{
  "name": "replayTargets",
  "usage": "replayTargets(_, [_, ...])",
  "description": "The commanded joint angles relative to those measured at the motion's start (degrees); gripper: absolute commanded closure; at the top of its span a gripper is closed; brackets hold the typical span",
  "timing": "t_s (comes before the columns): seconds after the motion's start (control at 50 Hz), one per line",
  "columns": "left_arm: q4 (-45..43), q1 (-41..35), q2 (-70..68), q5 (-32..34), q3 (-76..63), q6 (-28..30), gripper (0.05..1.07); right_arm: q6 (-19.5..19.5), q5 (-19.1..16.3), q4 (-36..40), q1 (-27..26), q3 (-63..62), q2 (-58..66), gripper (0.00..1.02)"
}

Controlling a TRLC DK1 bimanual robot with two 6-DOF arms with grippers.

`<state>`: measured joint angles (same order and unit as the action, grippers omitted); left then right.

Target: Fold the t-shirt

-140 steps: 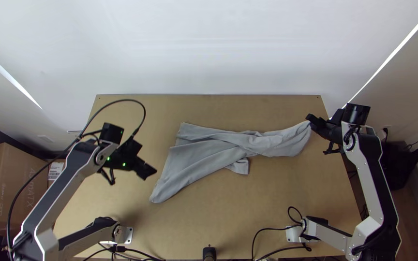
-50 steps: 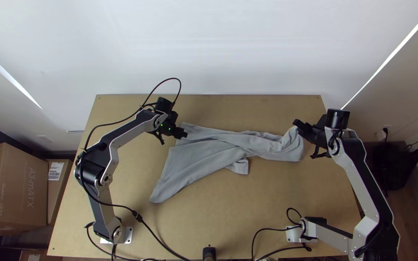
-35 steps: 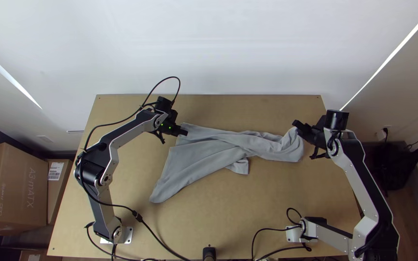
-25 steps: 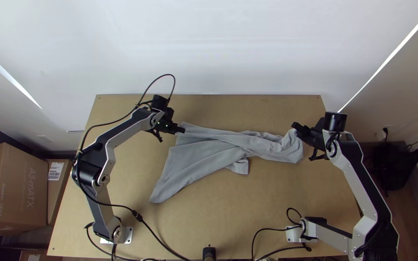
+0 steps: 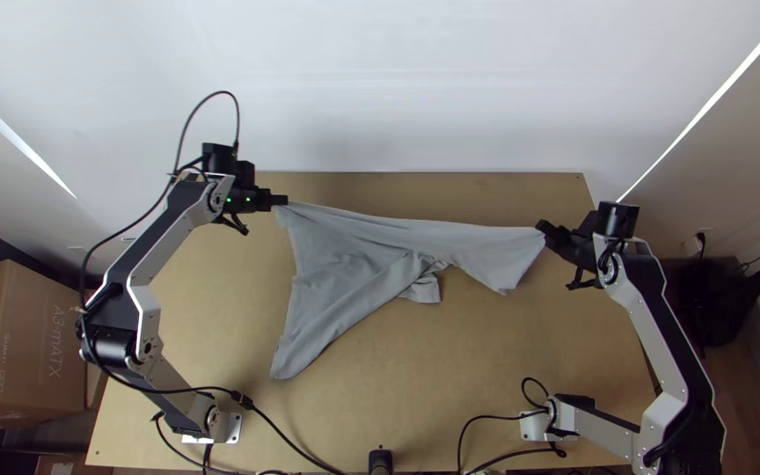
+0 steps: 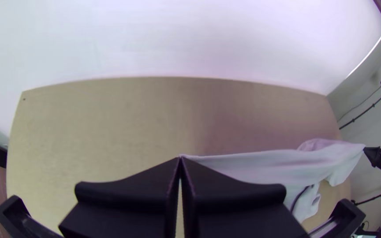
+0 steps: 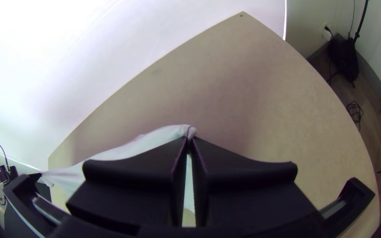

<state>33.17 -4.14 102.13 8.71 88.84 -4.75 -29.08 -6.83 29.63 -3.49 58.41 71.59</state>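
In the top view my left gripper (image 5: 280,201) is shut on the upper left corner of the grey t-shirt (image 5: 354,255). My right gripper (image 5: 545,229) is shut on the shirt's upper right end. The cloth's far edge runs nearly straight between them, seemingly lifted, while the lower left part trails toward the near side and a small flap hangs mid-way. In the left wrist view the left gripper (image 6: 180,159) has its fingertips together at the pale cloth (image 6: 261,165). In the right wrist view the right gripper (image 7: 190,139) pinches a gathered bit of cloth (image 7: 142,143).
The wooden table (image 5: 485,378) shows bare wood in front of the cloth and along its far edge. A white wall (image 5: 380,88) stands behind it. Cardboard boxes (image 5: 19,343) are at the left, a black bag (image 5: 723,290) at the right. Cables lie near both arm bases.
My left gripper has moved left and toward the far edge, drawing the shirt's corner along. The bunched right part has stretched out, its top edge now taut. The right gripper has shifted only slightly.
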Motion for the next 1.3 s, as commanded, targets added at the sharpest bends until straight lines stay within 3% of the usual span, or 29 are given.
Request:
replayTargets(0.0, [-2.23, 2.56, -6.06, -0.62, 0.9, -0.87, 1.04, 1.13, 0.94, -0.27, 1.2, 7.51, 1.01, 1.0])
replayTargets(0.1, [-2.85, 5.02, -8.35, -0.62, 2.83, -1.05, 1.04, 1.57, 1.12, 0.08, 1.99, 13.66, 3.47, 1.0])
replayTargets(0.32, [-3.02, 8.54, -13.18, -1.33, 9.69, -1.93, 1.04, 6.67, 1.12, -0.71, 5.24, 26.4, 7.68, 1.0])
replayTargets(0.68, [-3.2, 11.17, -12.65, -4.4, 32.72, -1.84, 1.04, 12.65, 1.38, -1.5, 5.86, 50.75, 15.07, 1.0])
replayTargets(0.88, [-3.29, 11.52, -16.08, -7.39, 38.25, -1.84, 1.05, 12.21, 1.29, -1.59, 6.21, 57.43, 12.87, 1.0])
replayTargets(1.06, [-3.2, 11.44, -24.61, -8.27, 37.81, -1.84, 1.05, 9.13, 1.21, -2.47, 6.74, 58.04, 3.73, 1.0])
replayTargets(1.28, [-1.62, 11.52, -36.21, -8.18, 36.58, -2.45, 1.05, 7.55, 1.21, -3.0, 11.66, 56.55, -9.19, 1.0])
